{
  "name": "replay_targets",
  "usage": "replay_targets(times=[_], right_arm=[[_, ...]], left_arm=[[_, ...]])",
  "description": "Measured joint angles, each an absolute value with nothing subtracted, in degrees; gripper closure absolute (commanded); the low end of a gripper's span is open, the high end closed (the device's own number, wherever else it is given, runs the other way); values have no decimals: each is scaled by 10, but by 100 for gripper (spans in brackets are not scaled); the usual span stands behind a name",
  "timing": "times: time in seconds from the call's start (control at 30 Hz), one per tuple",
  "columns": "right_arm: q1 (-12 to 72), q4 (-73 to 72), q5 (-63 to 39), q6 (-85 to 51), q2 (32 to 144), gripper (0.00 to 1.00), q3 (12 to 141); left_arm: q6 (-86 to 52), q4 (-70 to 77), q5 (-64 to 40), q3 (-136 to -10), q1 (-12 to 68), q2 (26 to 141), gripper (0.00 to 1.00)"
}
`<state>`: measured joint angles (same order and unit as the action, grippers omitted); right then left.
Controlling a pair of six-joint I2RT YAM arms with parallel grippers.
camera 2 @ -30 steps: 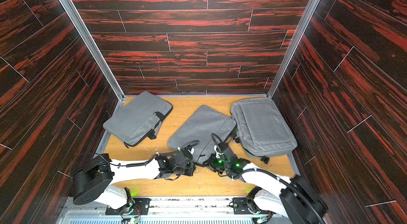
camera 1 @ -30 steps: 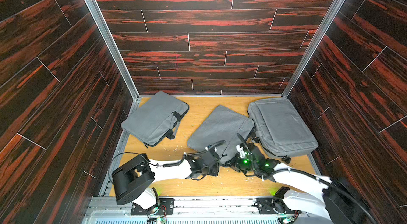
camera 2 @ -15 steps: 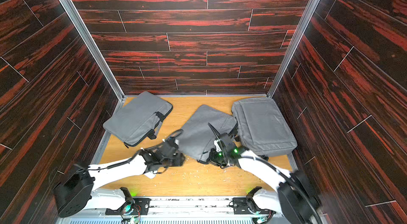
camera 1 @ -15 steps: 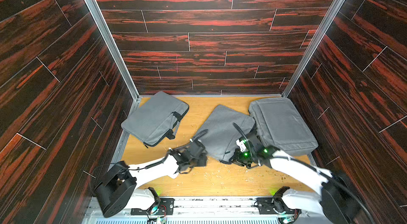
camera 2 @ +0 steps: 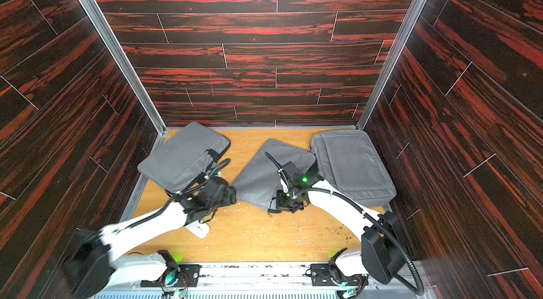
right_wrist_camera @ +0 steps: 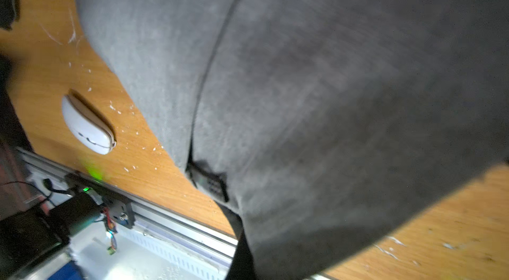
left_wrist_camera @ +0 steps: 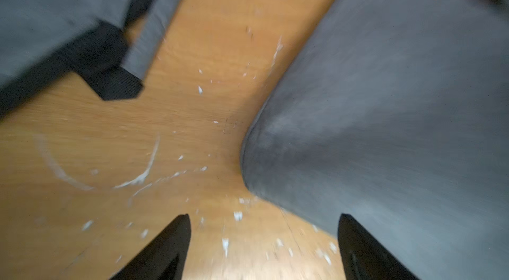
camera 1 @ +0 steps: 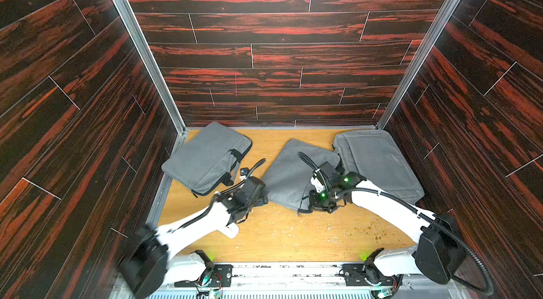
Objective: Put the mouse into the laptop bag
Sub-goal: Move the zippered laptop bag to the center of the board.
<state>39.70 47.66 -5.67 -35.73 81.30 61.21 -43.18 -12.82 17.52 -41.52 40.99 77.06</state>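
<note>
The white mouse [right_wrist_camera: 88,124] lies flat on the wooden table [camera 1: 293,238], left of centre and low in the right wrist view, held by nothing. In both top views it sits lower left of centre [camera 1: 232,229] [camera 2: 200,230], partly hidden under the left arm. Just to its upper right, the middle grey laptop bag [camera 1: 289,177] [camera 2: 258,174] lies slanted on the table. The mouse is outside this bag and apart from it. The left gripper [left_wrist_camera: 264,227] hovers over bare wood beside the bag's corner, with its two dark fingers [left_wrist_camera: 176,240] spread wide and nothing between them. The right gripper [camera 1: 312,204] is clamped shut on the bag's near edge, and the fabric there is raised off the table, filling the right wrist view [right_wrist_camera: 303,99]. Another grey bag [camera 1: 205,159] lies upper left of the middle one, and a third bag [camera 1: 377,162] lies to its right.
</note>
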Motion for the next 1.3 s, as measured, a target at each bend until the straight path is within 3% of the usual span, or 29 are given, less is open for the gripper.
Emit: replay_targets(times=[0.4, 0.7, 0.73, 0.8, 0.87, 0.93, 1.13, 1.3], right_arm=[[394, 614, 66, -279, 842, 100, 810], [231, 622, 72, -231, 801, 100, 747], [207, 619, 65, -223, 790, 98, 731], [162, 616, 49, -210, 772, 85, 706], [118, 615, 40, -201, 757, 61, 687], [85, 606, 41, -203, 747, 53, 680], [75, 543, 85, -249, 707, 43, 680], [49, 503, 169, -277, 726, 48, 676]], left_arm=[[-480, 34, 39, -443, 405, 939, 18], [-493, 69, -11, -551, 455, 1051, 20], [-492, 69, -15, -561, 463, 1059, 20], [-492, 70, -24, -578, 477, 1074, 21], [-491, 73, -30, -596, 490, 1088, 21], [-491, 77, -34, -608, 498, 1100, 21], [-496, 94, -49, -616, 505, 1112, 21], [-494, 94, -50, -616, 505, 1112, 21]])
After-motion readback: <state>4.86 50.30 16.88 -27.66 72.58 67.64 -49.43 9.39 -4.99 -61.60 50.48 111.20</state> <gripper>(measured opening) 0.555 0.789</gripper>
